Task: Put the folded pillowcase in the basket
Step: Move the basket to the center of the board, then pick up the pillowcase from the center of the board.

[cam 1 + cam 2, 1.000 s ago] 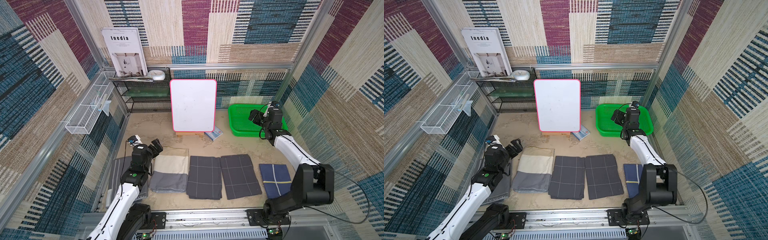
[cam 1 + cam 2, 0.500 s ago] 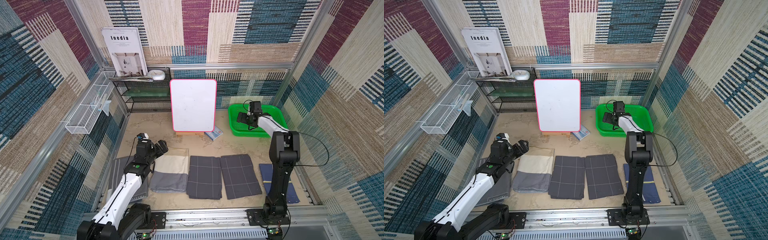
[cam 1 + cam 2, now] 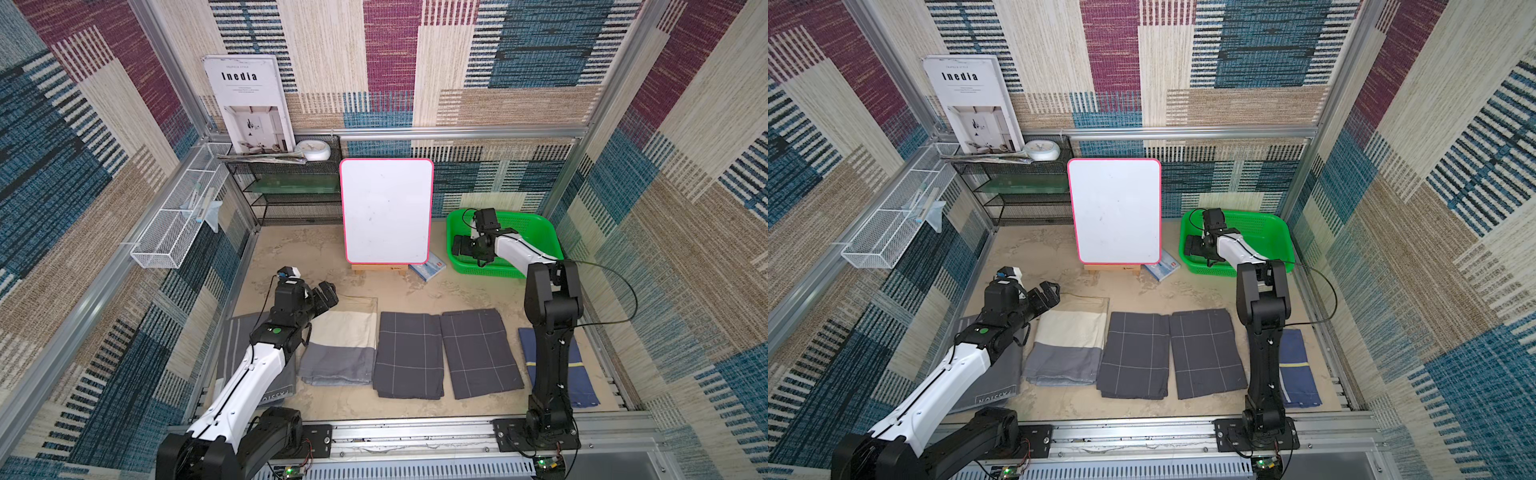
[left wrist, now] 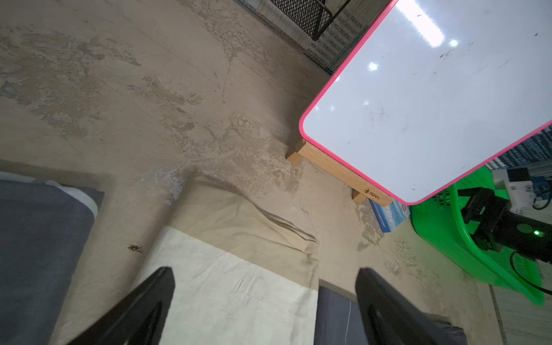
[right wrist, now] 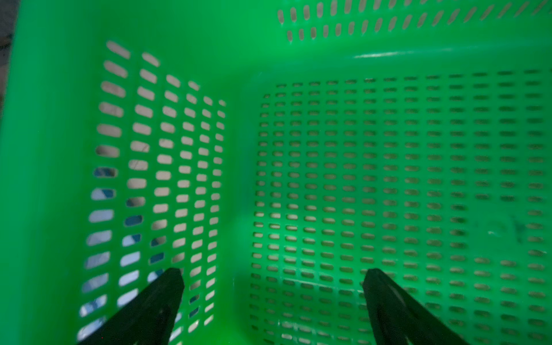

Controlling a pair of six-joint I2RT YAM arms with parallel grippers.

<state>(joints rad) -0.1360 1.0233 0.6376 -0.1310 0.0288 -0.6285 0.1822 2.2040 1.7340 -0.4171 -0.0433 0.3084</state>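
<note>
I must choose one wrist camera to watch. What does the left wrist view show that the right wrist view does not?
Only left wrist: the cream folded cloth, the whiteboard, the open left gripper. Only right wrist: the perforated floor of the green basket, nothing on it. Both: that basket and the open right gripper.

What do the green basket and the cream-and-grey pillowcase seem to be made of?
Basket: likely moulded plastic, glossy; uniform green, rows of slots, a highlight on the wall.
Pillowcase: woven fabric, matte, perhaps cotton; soft creases and limp folded edges.
</note>
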